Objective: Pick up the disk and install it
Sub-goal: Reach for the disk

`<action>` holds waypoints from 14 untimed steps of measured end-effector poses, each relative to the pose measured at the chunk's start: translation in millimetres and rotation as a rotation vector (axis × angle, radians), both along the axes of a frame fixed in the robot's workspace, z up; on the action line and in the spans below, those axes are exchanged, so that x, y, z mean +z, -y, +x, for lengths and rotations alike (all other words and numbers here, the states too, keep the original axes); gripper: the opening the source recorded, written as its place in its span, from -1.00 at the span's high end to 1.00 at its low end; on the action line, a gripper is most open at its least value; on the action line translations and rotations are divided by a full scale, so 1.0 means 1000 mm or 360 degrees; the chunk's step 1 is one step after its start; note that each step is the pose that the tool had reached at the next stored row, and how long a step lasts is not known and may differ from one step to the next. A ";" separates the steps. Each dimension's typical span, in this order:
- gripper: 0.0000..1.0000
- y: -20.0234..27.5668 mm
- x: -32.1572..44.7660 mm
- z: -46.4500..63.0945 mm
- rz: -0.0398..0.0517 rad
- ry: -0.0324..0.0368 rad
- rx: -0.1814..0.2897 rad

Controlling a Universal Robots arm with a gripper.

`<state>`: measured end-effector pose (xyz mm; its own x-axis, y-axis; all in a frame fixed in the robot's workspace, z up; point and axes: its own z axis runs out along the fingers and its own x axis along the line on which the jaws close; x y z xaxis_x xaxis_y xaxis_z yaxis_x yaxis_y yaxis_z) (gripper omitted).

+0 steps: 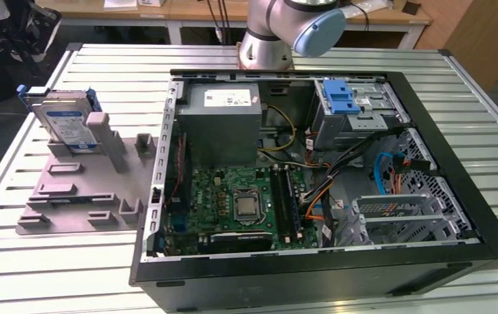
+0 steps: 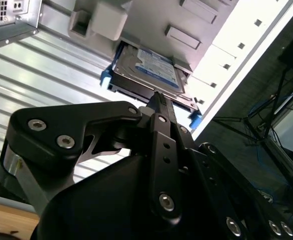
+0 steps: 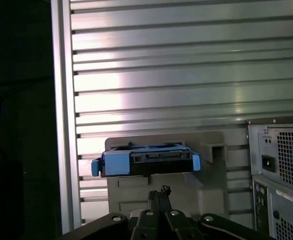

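One disk (image 1: 64,124) stood propped on its edge in a grey holder (image 1: 74,190) on the ribbed metal counter (image 1: 48,261), at the exterior view's left. It had blue rails along its sides and a white and blue label on its face. It sat beside the open computer case (image 1: 319,281), not in it, so the job had not been done yet. In both wrist views the hand (image 3: 159,192) hung near the disk and pointed at its end, but did not touch it. The two fingers looked pressed together, with nothing between them. Inside the case, a blue drive tray (image 1: 340,98) sat near the far corner, next to the big grey power box (image 1: 223,108). A bunch of wires (image 1: 353,170) lay loose close to the tray. I think a few things could go wrong from here. A hand pressed together like that cannot fit around the disk, so it might just bump it. A bump could tip the disk over, because it rested on a thin edge in the holder. The blue rails are plastic, so a grab on them alone might slip or bend them. The loose wires might catch on the disk on its way into the case. The opening also looks like a snug fit, so a crooked disk might jam.
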<state>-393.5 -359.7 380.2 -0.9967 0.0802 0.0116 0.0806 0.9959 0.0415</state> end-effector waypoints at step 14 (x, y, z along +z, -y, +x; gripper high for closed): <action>0.79 -0.0125 -0.0046 -0.028 0.0000 0.0000 0.0000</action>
<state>-421.2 -347.2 375.6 -0.9967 0.0802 0.0117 0.0806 0.9959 0.0415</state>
